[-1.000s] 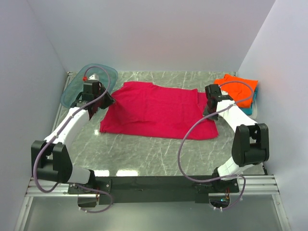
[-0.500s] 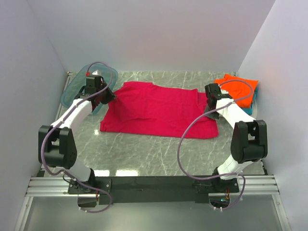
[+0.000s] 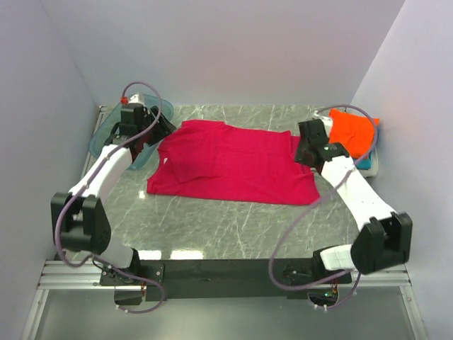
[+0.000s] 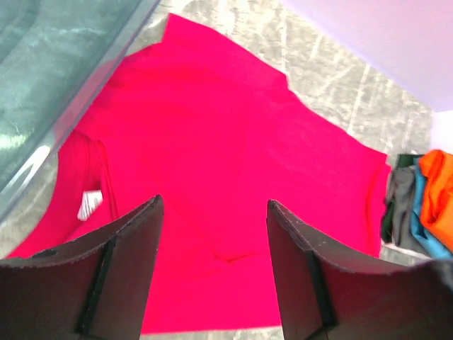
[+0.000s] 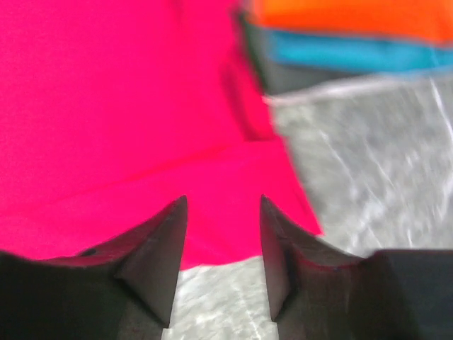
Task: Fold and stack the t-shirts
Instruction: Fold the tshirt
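Top external: crimson shirt [image 3: 233, 161] spread flat between left gripper [image 3: 157, 131] and right gripper [image 3: 304, 150]; both jaws apart, empty. Orange shirt [image 3: 352, 133] already stacked beside the right gripper. Crimson shirt's folding judged barely begun.

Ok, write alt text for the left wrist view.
An open pincer hangs over a crimson shirt spread flat on a marble table. A teal tub sits upper left; a pile of orange, teal and grey shirts lies at the right edge.

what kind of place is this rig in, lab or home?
Probably a lab test cell: plain white walls boxing in a marble-pattern table, left arm and right arm bolted to a base rail.
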